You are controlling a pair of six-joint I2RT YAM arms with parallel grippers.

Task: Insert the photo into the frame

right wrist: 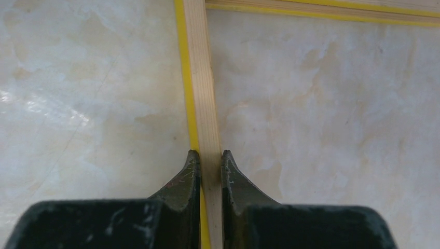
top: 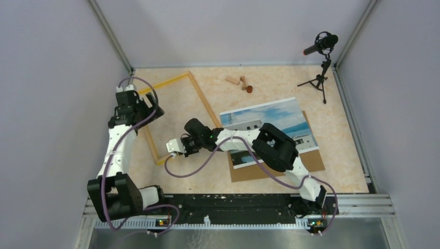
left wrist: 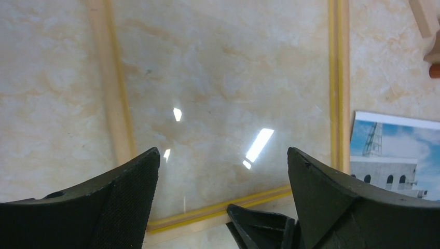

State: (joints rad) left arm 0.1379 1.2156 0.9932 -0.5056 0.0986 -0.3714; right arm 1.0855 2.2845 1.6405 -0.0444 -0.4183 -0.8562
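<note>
The thin yellow-orange frame [top: 200, 98] lies flat on the left half of the table. My right gripper [top: 172, 149] is shut on its near rail; in the right wrist view the two fingers [right wrist: 210, 155] pinch the wooden rail [right wrist: 201, 93]. My left gripper [top: 147, 106] hovers open and empty over the frame's left part; its view [left wrist: 223, 153] looks down into the frame [left wrist: 338, 78]. The photo [top: 270, 127], a white building against blue sky, lies right of the frame on the brown backing board [top: 280, 168]. Its corner shows in the left wrist view [left wrist: 394, 150].
Small wooden pieces [top: 236, 81] and a reddish-brown peg [top: 249, 89] lie at the back behind the photo. A microphone on a tripod [top: 321, 49] stands at the back right. Grey walls close in the table on three sides.
</note>
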